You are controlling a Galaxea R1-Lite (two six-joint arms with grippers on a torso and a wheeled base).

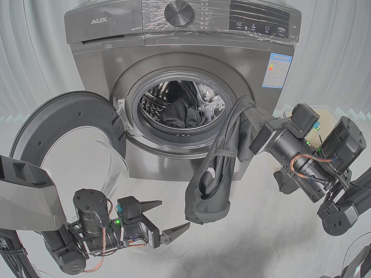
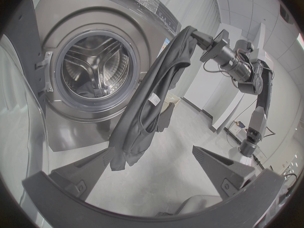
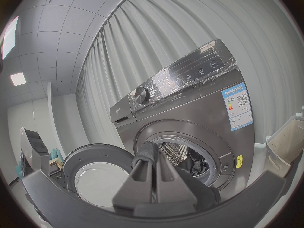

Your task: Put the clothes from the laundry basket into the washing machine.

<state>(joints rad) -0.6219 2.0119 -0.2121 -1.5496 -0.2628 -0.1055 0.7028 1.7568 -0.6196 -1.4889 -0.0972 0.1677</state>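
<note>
The washing machine (image 1: 239,64) has its round door (image 1: 58,112) swung wide to the robot's left, and dark clothes (image 1: 181,114) lie in the drum. A cream laundry basket (image 3: 285,143) stands beside the machine's right side. The left gripper (image 1: 174,213) sits low near the door, spread wide and holding nothing. The right gripper (image 3: 154,157) is clamped on a dark grey garment (image 1: 216,163), which hangs long and limp before the opening's right edge with a white label showing.

Dark metallic grey washing machine (image 1: 108,62), blue-white sticker (image 1: 276,70). Charcoal-black garment (image 1: 216,166), white tag (image 2: 154,98). Cream perforated laundry basket (image 3: 286,143). Pale grey floor (image 1: 270,232).
</note>
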